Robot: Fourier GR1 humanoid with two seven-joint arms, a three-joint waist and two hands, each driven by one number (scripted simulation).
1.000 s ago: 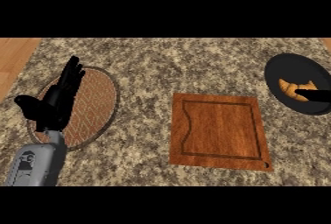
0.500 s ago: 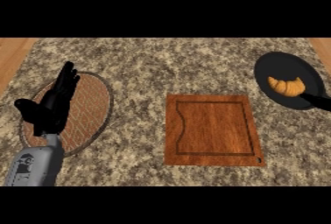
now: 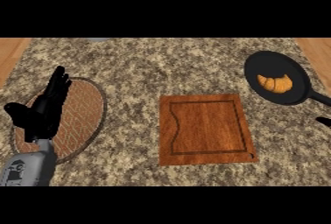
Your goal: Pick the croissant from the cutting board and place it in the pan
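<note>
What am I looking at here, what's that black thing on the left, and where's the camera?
The camera sits in a humanoid robot's head, looking steeply down at a speckled granite counter. The black thing is the robot's left hand on a grey forearm, fingers straight, resting above a round woven mat and holding nothing. In the middle lies a bare brown wooden cutting board. At the upper right a black round pan holds a golden croissant. A small dark tip at the right edge may be the right hand; too little shows to tell.
</note>
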